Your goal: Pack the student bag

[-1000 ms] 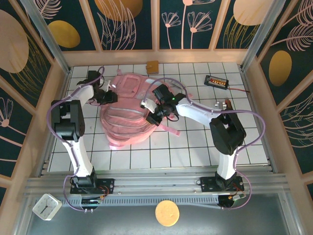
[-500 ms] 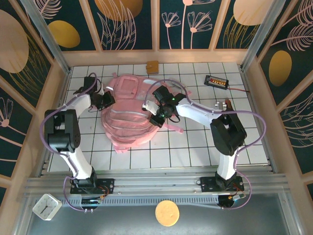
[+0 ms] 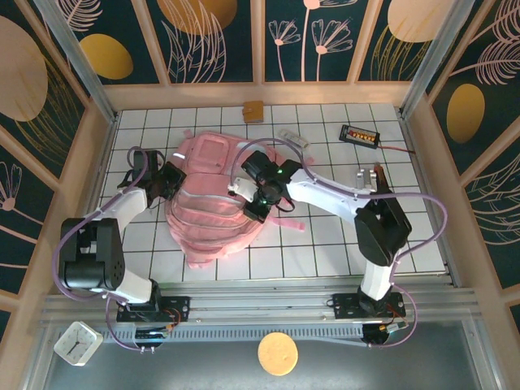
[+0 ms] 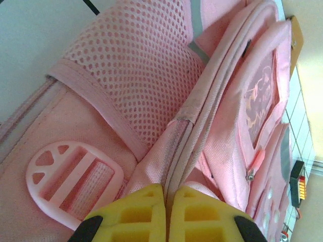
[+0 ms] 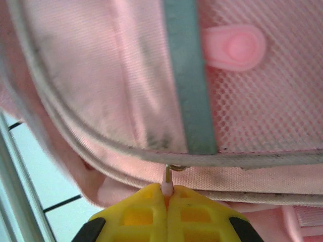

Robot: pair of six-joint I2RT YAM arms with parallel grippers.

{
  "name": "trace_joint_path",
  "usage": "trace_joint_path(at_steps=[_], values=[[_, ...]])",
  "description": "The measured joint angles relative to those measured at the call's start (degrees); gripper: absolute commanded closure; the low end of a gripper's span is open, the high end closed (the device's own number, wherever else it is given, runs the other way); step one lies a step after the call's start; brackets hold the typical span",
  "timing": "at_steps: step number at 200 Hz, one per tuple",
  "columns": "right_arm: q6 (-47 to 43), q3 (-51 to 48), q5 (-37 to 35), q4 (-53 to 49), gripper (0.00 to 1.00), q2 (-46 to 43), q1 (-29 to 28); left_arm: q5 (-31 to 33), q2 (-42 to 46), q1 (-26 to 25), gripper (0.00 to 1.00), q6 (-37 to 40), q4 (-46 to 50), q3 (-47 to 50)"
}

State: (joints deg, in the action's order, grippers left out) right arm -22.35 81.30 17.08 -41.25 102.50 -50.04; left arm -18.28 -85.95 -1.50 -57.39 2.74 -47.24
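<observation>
Right wrist view is showing the right gripper pinching the zip pull of the student bag lying at the middle of the table, while the left gripper is clamping its side seam, so I judge packing is hardly starting.

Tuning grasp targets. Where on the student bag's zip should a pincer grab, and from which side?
The small pull tab on the student bag, taken end-on from the bag's outer edge. It sticks out from the curved zip line and is thin enough to pinch flat. The right pincer is shut on it that way.
</observation>
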Motion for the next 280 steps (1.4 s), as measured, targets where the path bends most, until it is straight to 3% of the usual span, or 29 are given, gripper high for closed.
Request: trace_joint_path(at_steps=[74, 105, 145, 187, 214, 257, 280], values=[[-2.62, -6.27, 2.45, 2.08, 1.00, -8.15, -0.33, -2.27, 0.81, -1.68, 1.00, -4.37, -0.61, -0.17], [4.04, -3.39, 4.17, 1.55, 1.00, -4.46, -1.66, -0.42, 4.00, -2.40, 1.00, -8.57, -3.91, 3.10], [14.19, 2.45, 5.81, -1.01, 1.00, 2.40, -3.15, 6.86, 9.05, -3.15, 1.00, -14.19, -7.32, 7.54], [24.37, 4.57, 6.05, -1.18, 1.00, 4.09, -3.28, 11.47, 12.94, -3.96, 1.00, -17.99, -8.81, 10.73], [27.28, 4.52, 5.20, -1.07, 1.00, 4.00, -0.81, 13.22, 15.19, -4.37, 1.00, -19.96, -8.85, 11.85], [26.36, 4.07, 2.12, 3.69, 1.00, 1.16, 10.40, 13.53, 17.42, -6.40, 1.00, -25.51, -10.93, 15.04], [25.18, 3.80, 1.22, 6.62, 1.00, 0.87, 10.19, 14.60, 17.46, -8.50, 1.00, -28.15, -12.79, 16.22]])
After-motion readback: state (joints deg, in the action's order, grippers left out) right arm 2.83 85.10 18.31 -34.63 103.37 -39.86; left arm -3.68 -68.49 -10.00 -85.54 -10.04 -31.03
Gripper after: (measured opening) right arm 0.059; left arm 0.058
